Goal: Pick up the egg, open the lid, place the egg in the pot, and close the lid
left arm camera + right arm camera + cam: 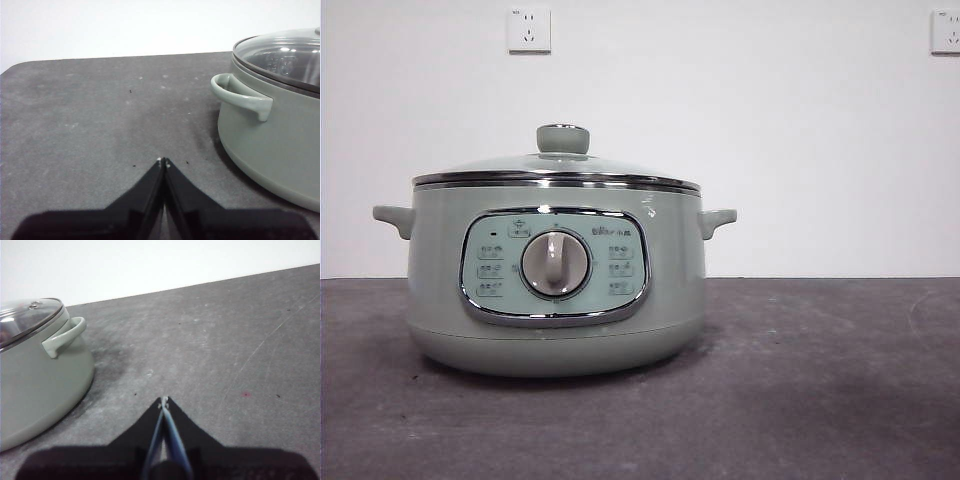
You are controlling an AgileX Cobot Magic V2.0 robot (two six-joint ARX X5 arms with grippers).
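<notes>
My left gripper (163, 161) and right gripper (164, 400) hover over the bare grey table (820, 380), jaws pressed together, holding nothing. Between them stands the sage-green pot (556, 290), its glass lid (556, 165) seated on top. I cannot see the egg.

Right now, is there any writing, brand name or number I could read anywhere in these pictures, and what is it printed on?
Nothing can be read for certain.
Control panel on the pot: a small brand mark at its upper right and button captions either side of the dial, all too small and blurred to read.
Wall sockets: no legible markings.
Lid: only reflections, no text.
</notes>
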